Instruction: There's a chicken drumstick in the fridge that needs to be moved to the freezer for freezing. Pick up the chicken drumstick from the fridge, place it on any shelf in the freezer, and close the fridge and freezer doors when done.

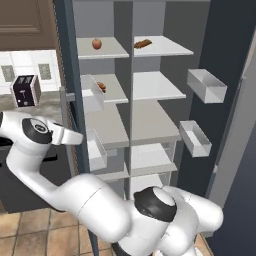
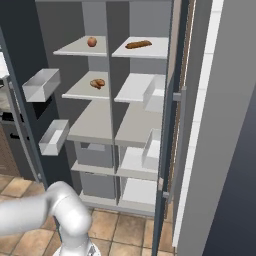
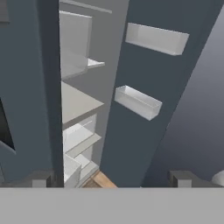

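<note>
Kitchen cabinets and a toaster on the desk sit left of the tall slate-blue unit, both its doors swung wide. From the left base view, the chicken drumstick lies on the second shelf of the left compartment, an apple above it, a brown stick-shaped food top right. From the right base view, the drumstick rests likewise. From the hand view, the tool is released, fingers wide apart, facing door bins.

White glossy arm, fat rounded links, dark grey/black round joint caps w/ lighter ring. Gripper: two small dark grey blocky finger tips, squared ends. No cables visible.
</note>
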{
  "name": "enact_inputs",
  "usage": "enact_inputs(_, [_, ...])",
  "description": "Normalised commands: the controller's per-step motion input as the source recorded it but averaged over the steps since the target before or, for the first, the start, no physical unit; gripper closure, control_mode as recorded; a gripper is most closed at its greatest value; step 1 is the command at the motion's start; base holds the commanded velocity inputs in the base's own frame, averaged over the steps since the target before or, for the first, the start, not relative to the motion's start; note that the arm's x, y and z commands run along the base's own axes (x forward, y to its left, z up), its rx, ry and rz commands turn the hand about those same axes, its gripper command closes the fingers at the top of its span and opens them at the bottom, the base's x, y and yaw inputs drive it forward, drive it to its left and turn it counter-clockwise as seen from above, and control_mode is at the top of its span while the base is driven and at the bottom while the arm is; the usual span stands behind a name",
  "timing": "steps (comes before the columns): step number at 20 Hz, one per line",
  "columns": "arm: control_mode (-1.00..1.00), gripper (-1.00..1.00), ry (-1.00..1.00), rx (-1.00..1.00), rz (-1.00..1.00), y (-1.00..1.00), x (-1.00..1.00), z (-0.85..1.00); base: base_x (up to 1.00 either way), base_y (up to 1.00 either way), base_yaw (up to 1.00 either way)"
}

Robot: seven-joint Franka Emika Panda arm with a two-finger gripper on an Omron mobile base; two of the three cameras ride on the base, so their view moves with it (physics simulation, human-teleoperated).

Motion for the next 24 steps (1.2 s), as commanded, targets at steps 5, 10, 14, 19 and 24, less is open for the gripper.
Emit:
enact_inputs(5, [-1.00,-1.00,0.00,0.00,0.00,0.18,0.14,-0.02,0.00,0.00,0.00])
enact_inputs(10, [-1.00,-1.00,0.00,0.00,0.00,0.08,0.18,0.00,0.00,0.00,0.00])
enact_inputs(14, [-1.00,-1.00,0.00,0.00,0.00,0.09,0.22,0.00,0.00,0.00,0.00])
enact_inputs(19, [-1.00,-1.00,0.00,0.00,0.00,0.00,0.22,-0.05,0.00,0.00,0.00])
enact_inputs(24, [-1.00,-1.00,0.00,0.00,0.00,0.00,0.24,-0.03,0.00,0.00,0.00])
